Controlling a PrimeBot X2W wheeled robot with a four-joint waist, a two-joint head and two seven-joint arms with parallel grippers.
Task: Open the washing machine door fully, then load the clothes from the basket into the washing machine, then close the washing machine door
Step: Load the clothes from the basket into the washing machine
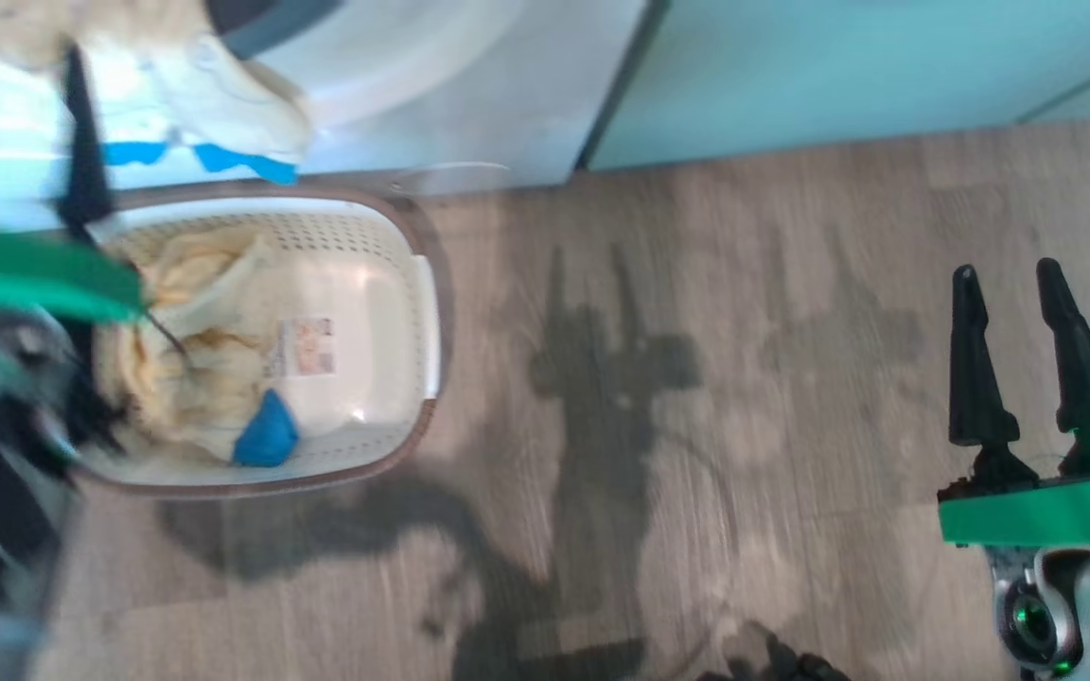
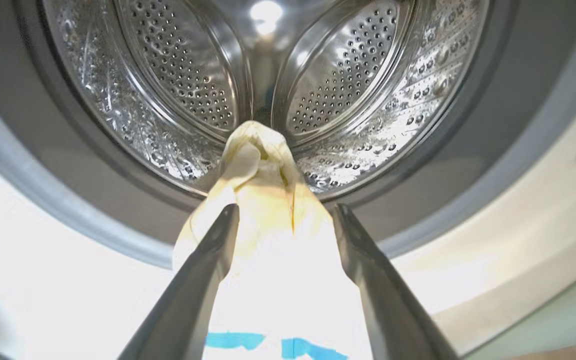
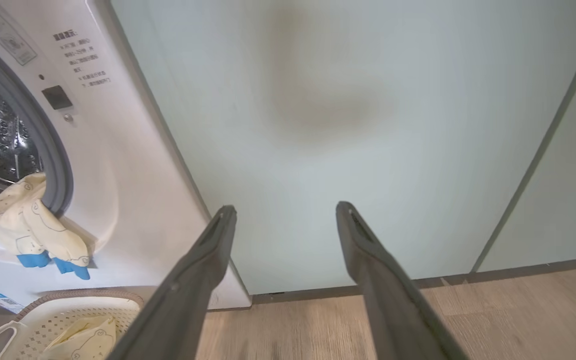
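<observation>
Loading step, part done: left gripper (image 2: 285, 215) spread wide, unclamped, either side of a yellow garment (image 2: 258, 165) draped over the washing machine (image 3: 118, 165) mouth, 11 o'clock; more clothes (image 1: 185, 378) in the basket (image 1: 417, 284), 9 o'clock; right gripper (image 1: 1009, 284) apart, empty, 4 o'clock; next move probably calls for pushing the garment inward.

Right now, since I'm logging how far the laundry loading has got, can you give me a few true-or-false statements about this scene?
1. A pale yellow garment hangs out of the open washing machine. True.
2. The basket is empty. False: clothes lie in it.
3. The right gripper grips a garment. False: it is open and empty.
4. The left gripper is open, with the garment between its jaws. True.
</observation>
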